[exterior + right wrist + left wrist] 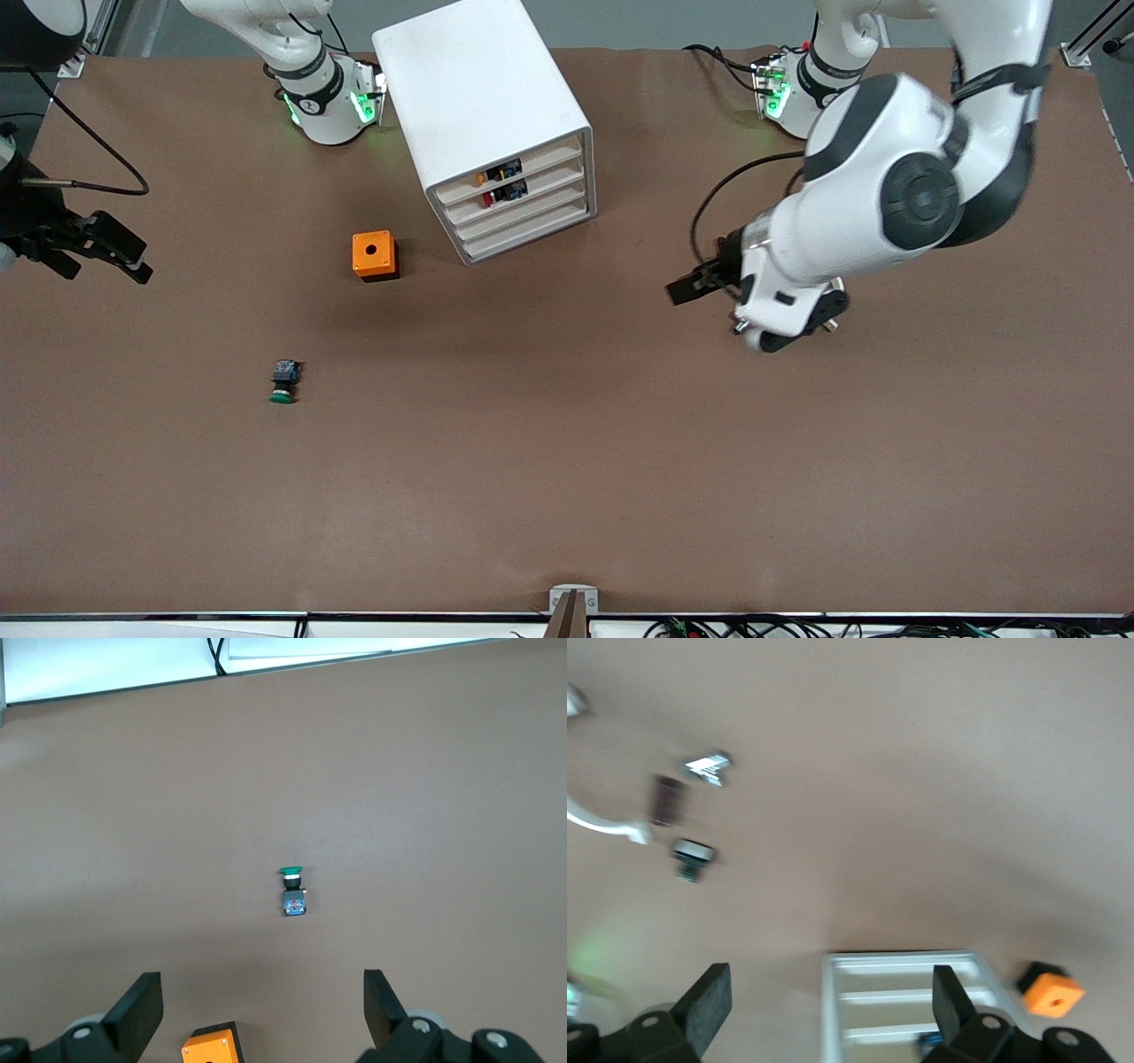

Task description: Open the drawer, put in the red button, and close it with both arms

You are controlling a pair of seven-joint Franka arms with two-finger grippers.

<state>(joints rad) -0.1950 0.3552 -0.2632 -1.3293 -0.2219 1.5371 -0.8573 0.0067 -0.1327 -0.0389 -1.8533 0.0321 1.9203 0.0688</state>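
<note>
A white cabinet [496, 124] of four shallow drawers stands on the brown table [567, 496] between the two arms' bases. The second drawer from the top [518, 182] sits pushed in with the rest, and the red button [489, 200] shows through its front notch, lying inside beside darker parts. From the cabinet, an orange box [374, 255] lies at about eight o'clock, close by; a green button [283, 382] lies well apart at about seven o'clock, nearer the front camera.

The left gripper [700, 282] hangs over bare table toward the left arm's end, at about four o'clock from the cabinet — fingers [709, 1001] spread wide, holding and touching nothing. The right gripper [111, 252] hangs over the table edge at the right arm's end, at about nine o'clock from the orange box — its fingers [137, 1010] likewise spread wide and empty, the green button in its wrist camera's sight.
</note>
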